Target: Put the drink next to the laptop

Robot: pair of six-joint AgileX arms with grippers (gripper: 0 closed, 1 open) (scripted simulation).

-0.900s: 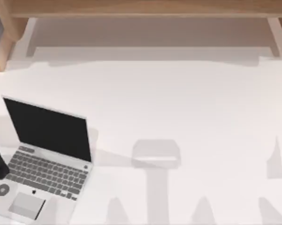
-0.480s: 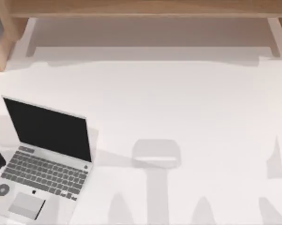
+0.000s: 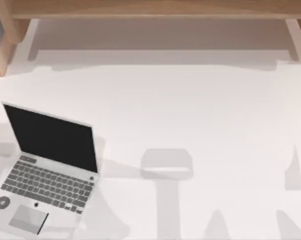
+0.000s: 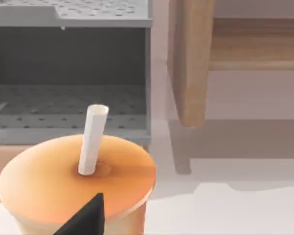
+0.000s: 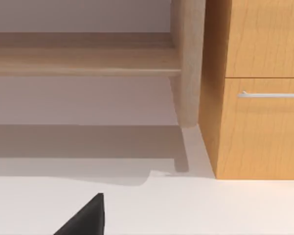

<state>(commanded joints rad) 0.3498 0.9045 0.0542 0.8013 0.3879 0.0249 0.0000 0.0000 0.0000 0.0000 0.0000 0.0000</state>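
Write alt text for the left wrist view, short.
An orange drink with a short white straw at the centre of its lid sits close below the camera, a black fingertip of the left gripper just in front of it. Behind stand a grey perforated rack and a wooden shelf post on the white table.

Bright even light, soft grey shadows across the white table [image 3: 200,110]

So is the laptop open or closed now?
Open. In the top view the laptop has its black screen raised behind the grey keyboard, with the trackpad and palm rest uncovered.
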